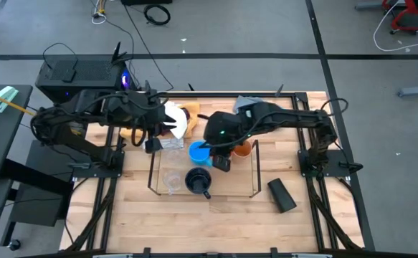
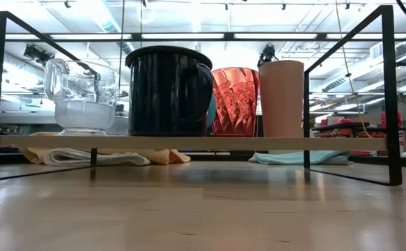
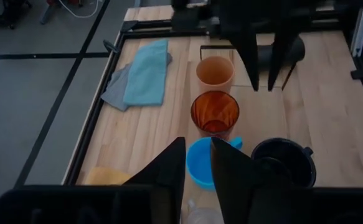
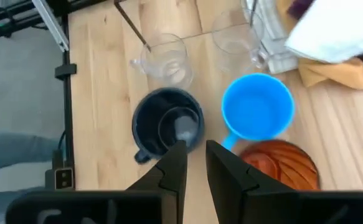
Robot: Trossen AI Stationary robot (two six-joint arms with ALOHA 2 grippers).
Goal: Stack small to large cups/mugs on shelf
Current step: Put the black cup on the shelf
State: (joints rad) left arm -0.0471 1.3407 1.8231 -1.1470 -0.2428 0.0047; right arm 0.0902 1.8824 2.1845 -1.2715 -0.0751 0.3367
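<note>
The table [image 1: 194, 215] is pale wood with a smooth, faintly shiny top and visible grain. The shelf [image 2: 391, 97] is thin matt black metal rod, with a flat, light-coloured base seen edge-on. The navy mug [image 2: 168, 90] is glossy and smooth. The amber tumbler [image 2: 235, 101] is see-through faceted plastic or glass that catches the light. The orange cup [image 2: 282, 97] is matt and smooth. The clear cups [image 2: 84, 94] look like shiny glass or clear plastic. The blue mug [image 4: 258, 107] is smooth with a soft sheen. The cloths [image 3: 145, 71] are soft, matt fabric. Both tools [image 4: 193, 165] have matt dark fingers.
</note>
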